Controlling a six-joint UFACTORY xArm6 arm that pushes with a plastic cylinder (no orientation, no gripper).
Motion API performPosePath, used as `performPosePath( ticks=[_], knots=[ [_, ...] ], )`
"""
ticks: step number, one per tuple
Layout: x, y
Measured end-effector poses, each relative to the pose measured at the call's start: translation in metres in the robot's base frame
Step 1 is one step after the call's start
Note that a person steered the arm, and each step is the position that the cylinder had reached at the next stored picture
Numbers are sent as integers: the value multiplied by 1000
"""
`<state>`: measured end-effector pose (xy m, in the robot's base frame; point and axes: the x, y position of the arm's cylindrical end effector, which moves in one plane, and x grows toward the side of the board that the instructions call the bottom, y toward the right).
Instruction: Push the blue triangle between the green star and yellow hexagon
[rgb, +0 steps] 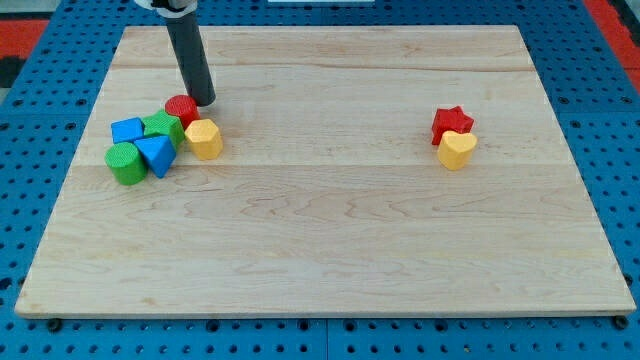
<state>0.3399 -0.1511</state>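
Note:
The blue triangle (157, 154) lies in a cluster at the view's left, touching the green star (161, 127) above it. The yellow hexagon (204, 138) sits just right of the star, a small gap from the triangle. My tip (203, 102) rests on the board just above the cluster, right beside a red round block (181, 108) and above the yellow hexagon. The rod rises from the tip toward the view's top.
A blue block (127, 129) and a green cylinder (126, 163) sit at the cluster's left. A red star (452, 122) and a yellow heart (457, 149) touch each other at the view's right. The wooden board (330, 230) lies on a blue pegboard.

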Motion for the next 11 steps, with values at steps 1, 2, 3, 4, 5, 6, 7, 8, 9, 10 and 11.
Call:
performPosePath(
  ticks=[1, 2, 3, 4, 5, 6, 7, 8, 9, 10, 11],
  knots=[
    [0, 5],
    [0, 5],
    [0, 0],
    [0, 0],
    [0, 4],
    [-31, -2],
    [-53, -21],
    [-18, -93],
    [64, -152],
    [67, -154],
    [148, -123]
  ],
)
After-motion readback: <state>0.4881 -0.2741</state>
